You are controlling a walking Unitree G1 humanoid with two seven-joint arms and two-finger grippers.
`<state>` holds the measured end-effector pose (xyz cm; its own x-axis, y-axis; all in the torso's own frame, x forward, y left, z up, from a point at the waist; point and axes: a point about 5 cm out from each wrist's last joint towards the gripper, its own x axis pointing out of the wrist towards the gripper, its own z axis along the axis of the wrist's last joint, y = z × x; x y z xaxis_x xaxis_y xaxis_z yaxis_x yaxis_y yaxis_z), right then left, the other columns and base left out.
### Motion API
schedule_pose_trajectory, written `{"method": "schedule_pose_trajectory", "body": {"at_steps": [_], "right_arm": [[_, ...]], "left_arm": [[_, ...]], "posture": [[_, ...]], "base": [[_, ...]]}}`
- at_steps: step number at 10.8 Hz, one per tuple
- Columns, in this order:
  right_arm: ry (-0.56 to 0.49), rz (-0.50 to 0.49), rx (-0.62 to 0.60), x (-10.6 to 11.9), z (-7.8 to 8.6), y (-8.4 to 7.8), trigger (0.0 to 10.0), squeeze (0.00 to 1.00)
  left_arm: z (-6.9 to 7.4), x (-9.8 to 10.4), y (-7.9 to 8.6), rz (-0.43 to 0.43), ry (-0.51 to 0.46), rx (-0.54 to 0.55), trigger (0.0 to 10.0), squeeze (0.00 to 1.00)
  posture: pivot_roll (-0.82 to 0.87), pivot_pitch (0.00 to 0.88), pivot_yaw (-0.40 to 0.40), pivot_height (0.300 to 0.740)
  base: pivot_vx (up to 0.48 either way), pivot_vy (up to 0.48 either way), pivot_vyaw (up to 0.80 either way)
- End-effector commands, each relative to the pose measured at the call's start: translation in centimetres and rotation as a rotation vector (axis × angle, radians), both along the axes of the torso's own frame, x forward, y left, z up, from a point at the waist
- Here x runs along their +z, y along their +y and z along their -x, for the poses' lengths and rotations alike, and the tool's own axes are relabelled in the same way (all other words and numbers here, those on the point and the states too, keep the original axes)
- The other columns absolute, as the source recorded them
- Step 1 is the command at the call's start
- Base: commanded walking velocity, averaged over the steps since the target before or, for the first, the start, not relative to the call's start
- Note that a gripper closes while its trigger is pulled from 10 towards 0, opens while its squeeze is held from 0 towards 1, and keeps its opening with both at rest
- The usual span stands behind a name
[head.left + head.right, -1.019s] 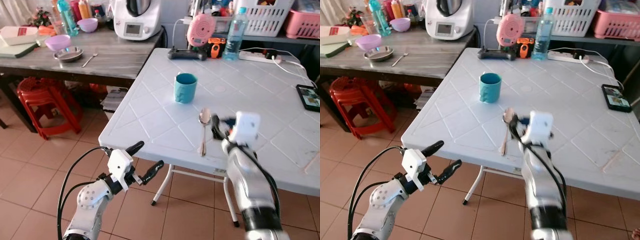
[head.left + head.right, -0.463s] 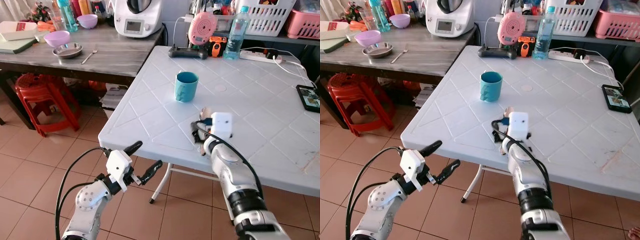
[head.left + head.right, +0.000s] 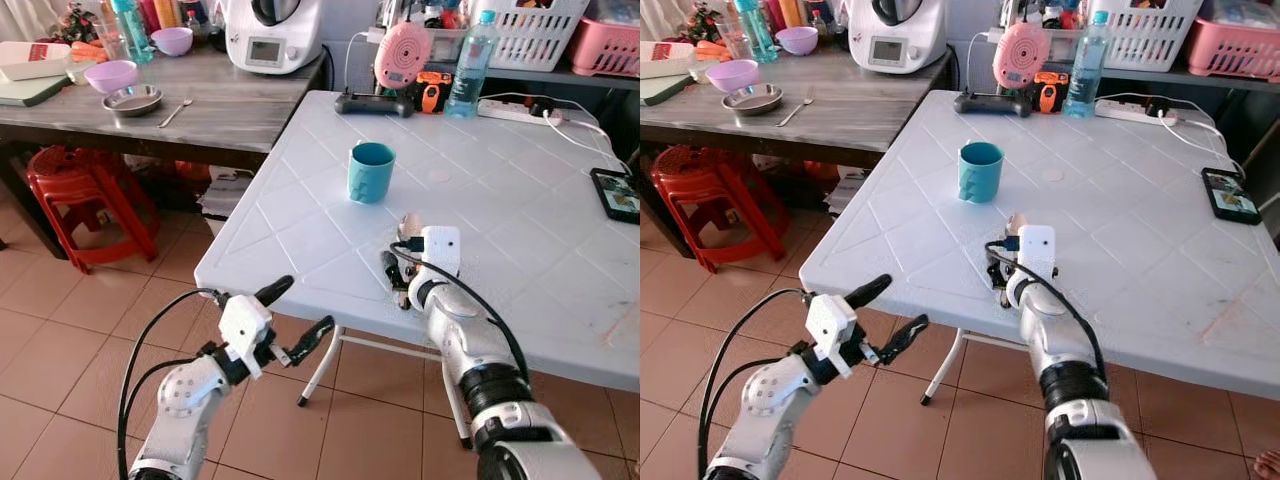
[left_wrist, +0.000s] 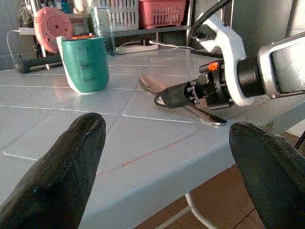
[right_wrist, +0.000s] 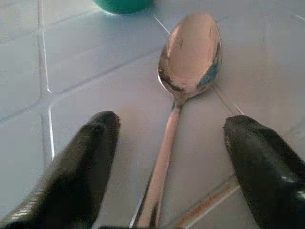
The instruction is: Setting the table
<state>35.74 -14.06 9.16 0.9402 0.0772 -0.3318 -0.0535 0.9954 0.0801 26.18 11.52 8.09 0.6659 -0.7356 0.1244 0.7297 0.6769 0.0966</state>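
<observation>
The metal spoon [image 5: 177,95] is seen at centre frame on the white plastic table [image 3: 520,200], below the teal cup [image 3: 371,172]. It is straddled by the right gripper [image 5: 167,162], fingers spread. A closure off the thin handle could skid it toward the near edge. The left gripper [image 3: 295,315] is held spread, lower left.

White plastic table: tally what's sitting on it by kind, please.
Teal mug: 1
Metal spoon: 1
Black phone: 1
Black game controller: 1
Clear water bottle: 1
White power strip: 1
Pink fan: 1
Orange-and-black item: 1
Total: 8
</observation>
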Motion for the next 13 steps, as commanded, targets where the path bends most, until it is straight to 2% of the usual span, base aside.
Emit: {"method": "schedule_pose_trajectory", "body": {"at_steps": [1, 5, 9, 13], "right_arm": [[0.027, -0.003, 0.007, -0.2, -0.1, 0.1, 0.0, 0.0], [0.079, -0.015, 0.026, -0.8, -0.2, 0.1, 0.0, 0.0], [0.146, -0.016, 0.047, -2.3, 0.5, -0.1, 0.0, 0.0], [0.165, -0.031, 0.042, -2.9, 0.9, 0.0, 0.0, 0.0]], "left_arm": [[0.1, 0.1, 0.0, -0.005, -0.001, -0.004, 10.0, 0.0], [0.3, -0.1, -0.2, -0.004, 0.026, -0.026, 10.0, 0.0], [0.8, -0.7, -0.1, -0.01, 0.054, -0.061, 10.0, 0.0], [0.8, -0.6, -0.3, 0.002, 0.057, -0.079, 10.0, 0.0]], "posture": [[-0.08, 0.037, 0.009, 0.74], [-0.08, 0.036, 0.015, 0.74], [-0.08, 0.039, 0.016, 0.74], [-0.09, 0.041, 0.015, 0.74]], "base": [[0.0, 0.0, 0.0], [0.0, 0.0, 0.0], [0.0, 0.0, 0.0], [0.0, 0.0, 0.0]]}}
